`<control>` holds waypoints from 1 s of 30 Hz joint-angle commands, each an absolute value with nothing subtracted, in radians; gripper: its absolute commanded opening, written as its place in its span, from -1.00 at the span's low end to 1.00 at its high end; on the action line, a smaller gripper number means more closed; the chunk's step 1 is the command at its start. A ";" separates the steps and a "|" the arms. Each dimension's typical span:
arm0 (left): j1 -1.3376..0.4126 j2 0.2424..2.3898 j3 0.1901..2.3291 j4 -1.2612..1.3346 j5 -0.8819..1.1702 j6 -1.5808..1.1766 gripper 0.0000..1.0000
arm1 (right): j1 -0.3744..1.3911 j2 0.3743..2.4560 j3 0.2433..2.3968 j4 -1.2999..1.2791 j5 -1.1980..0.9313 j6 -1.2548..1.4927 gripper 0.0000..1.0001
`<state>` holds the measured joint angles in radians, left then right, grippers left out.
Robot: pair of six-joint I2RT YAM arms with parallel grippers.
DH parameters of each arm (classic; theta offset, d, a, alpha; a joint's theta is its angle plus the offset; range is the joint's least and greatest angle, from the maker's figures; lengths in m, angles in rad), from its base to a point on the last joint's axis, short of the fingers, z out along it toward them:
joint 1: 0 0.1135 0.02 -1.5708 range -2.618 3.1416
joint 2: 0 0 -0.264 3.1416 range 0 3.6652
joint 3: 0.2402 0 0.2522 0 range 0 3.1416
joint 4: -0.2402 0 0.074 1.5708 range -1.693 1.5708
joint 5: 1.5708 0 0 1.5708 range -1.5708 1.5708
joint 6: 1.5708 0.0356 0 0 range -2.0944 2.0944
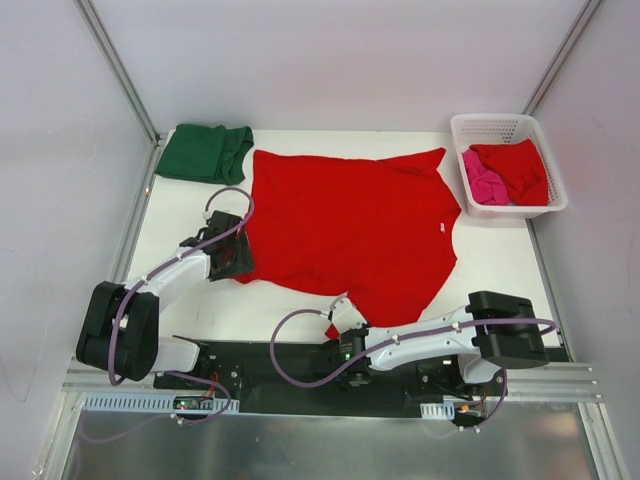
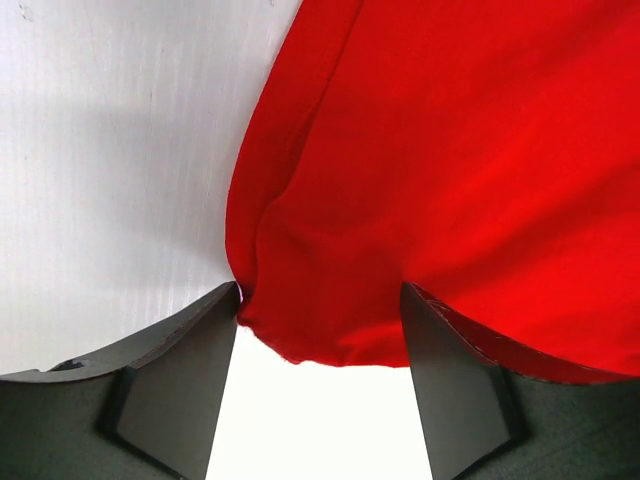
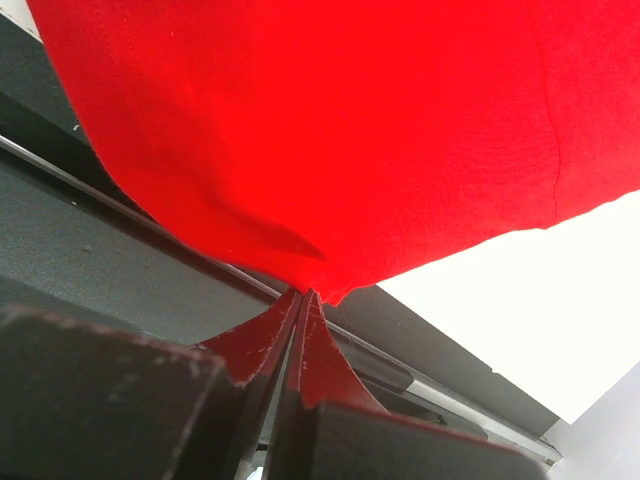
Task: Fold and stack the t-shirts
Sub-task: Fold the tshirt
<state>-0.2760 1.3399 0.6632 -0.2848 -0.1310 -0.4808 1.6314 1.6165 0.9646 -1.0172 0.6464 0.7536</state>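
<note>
Red tee [image 1: 350, 230]: spread open on the white table [image 1: 480, 270], taking up most of its middle. The cloth is not fully flat. It creases towards the far right corner and narrows to a point at the near edge.

Left gripper [image 1: 232, 257]: at the left edge of the red tee, low over the table. In the wrist view the gripper [image 2: 320, 300] stands with its jaws well apart. A loose, rounded fold of the tee's edge sits between the fingers [image 2: 180, 380] and runs on beneath and past the right one. The fold is not pressed flat. Finding: open, with cloth between the jaws but not clamped.

Right gripper [image 1: 335, 322]: at the near point of the red tee, by the table's near edge and close to the black plate [image 1: 300, 360]. In the wrist view the gripper [image 3: 305, 295] has its jaws closed together on the tip of the cloth, and the tee fans out from the pinch. Finding: closed, gripping the red tee's corner.

Green tee [image 1: 205, 152]: folded at the far left corner of the table, just beside the red tee's far left corner. Whether the two touch cannot be told.

Basket [image 1: 500, 122]: white lattice, at the far right corner. It holds a pink tee [image 1: 483, 182] on its left side and a second red tee [image 1: 520, 168] on its right, both crumpled.
</note>
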 commanded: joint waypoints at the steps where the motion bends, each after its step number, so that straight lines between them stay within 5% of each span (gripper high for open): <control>1: -0.282 1.293 0.661 -0.295 -0.133 -0.486 0.32 | 1.629 1.606 0.974 -1.029 0.655 0.752 -0.99; 30: -0.193 1.200 0.646 -0.393 -0.132 -0.503 0.35 | 1.628 1.614 0.983 -1.025 0.646 0.741 -0.97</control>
